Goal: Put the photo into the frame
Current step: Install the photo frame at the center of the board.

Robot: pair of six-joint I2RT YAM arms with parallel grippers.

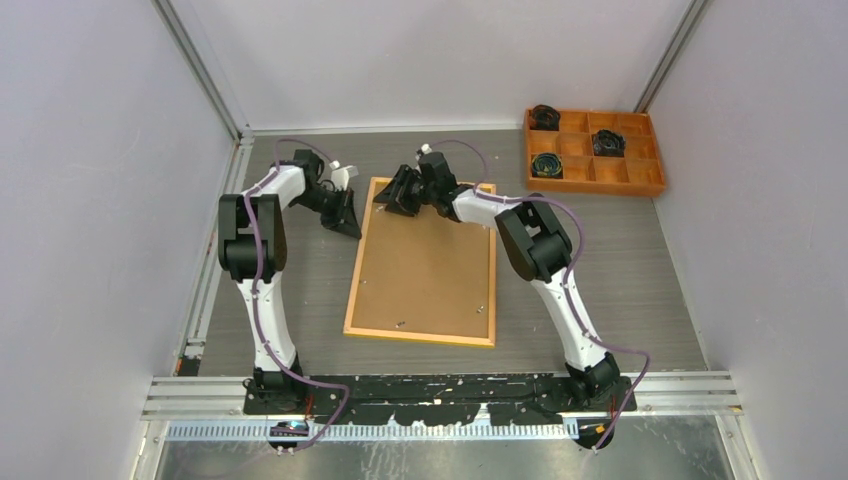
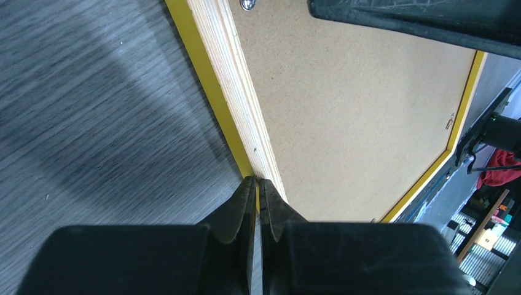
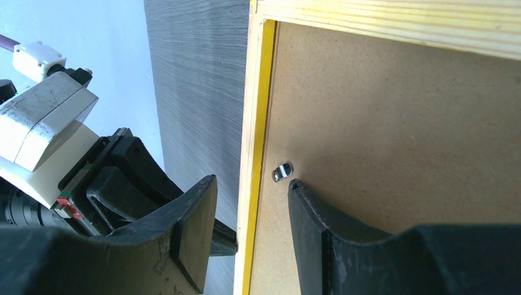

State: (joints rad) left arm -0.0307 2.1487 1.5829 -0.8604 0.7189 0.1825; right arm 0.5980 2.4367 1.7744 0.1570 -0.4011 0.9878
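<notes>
Two end effectors meet at a far corner of the frame (image 1: pixel 420 336): right end effector (image 3: pixel 252 183), part-open, straddles the rail beside a metal clip (image 3: pixel 282 171); left end effector (image 2: pixel 257 184), closed on nothing, noses the rail's outer edge. Slipping off that clip could shove the frame askew. It lies face-down on the bench (image 1: pixel 620 280), yellow-edged, backing board (image 1: pixel 425 260) in; photo unseen.

- Orange compartment tray (image 1: pixel 600 187) at the far right of the tabletop (image 1: pixel 620 280); dark round items in three compartments.
- Brown backing board (image 1: pixel 425 265), lying flat, with a small metal tab (image 3: pixel 282 171).
</notes>
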